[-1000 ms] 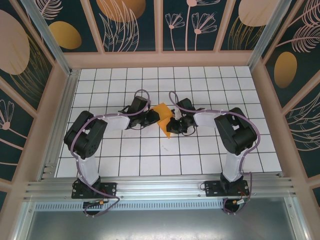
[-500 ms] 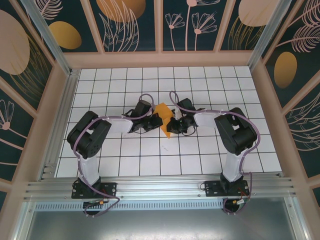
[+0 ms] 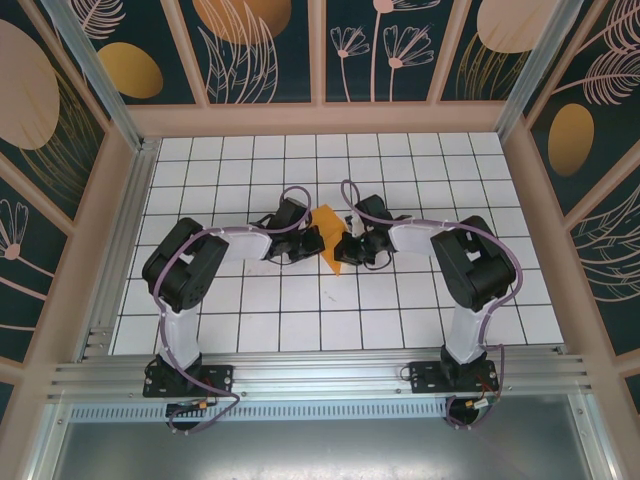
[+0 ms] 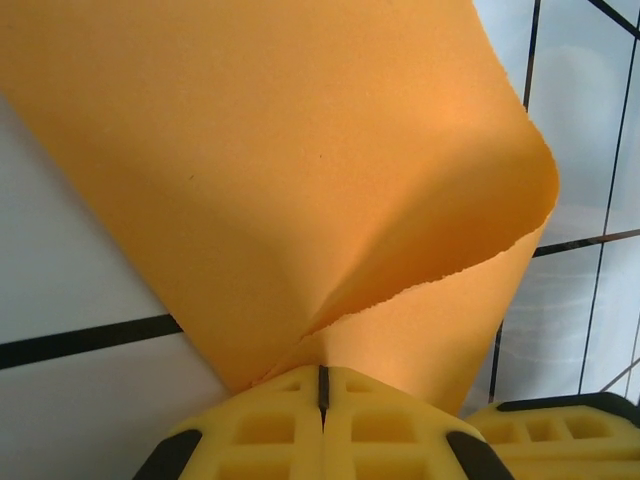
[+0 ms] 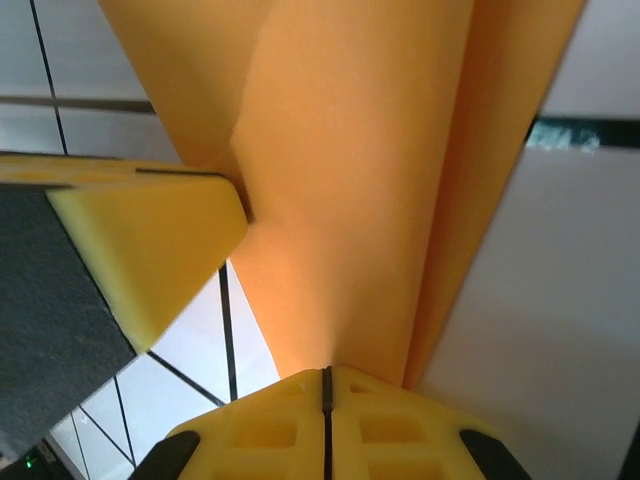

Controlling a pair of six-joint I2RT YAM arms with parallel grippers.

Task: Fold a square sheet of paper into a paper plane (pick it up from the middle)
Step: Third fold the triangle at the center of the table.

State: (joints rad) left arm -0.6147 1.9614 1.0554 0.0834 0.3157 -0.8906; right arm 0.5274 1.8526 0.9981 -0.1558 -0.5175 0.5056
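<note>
The square sheet of paper (image 3: pixel 327 218) lies near the middle of the surface (image 3: pixel 400 320), between the two grippers, and is no longer flat. From the top camera it reads as a narrow orange form, broad at the far end and tapering to a point toward the near edge. The material is thin, matte, plain orange stock with no print. In the left wrist view the paper (image 4: pixel 280 170) shows two layers: an upper flap curls over with a rounded corner and a slightly rough free edge, and both layers converge into the pads. In the right wrist view the paper (image 5: pixel 350 200) shows long straight creases running lengthwise, with a lighter panel beside a darker one. The left gripper (image 3: pixel 318 240) has its jaws pressed together on the sheet, the yellow foam pads (image 4: pixel 260 430) meeting at a thin dark seam. The right gripper (image 3: pixel 343 247) is at the sheet, its yellow waffle-moulded pads (image 5: pixel 390 430) still slightly open. The surface is glossy white tile with a black grid. The walls (image 3: pixel 260 40) carry dark panels with orange ovals.
</note>
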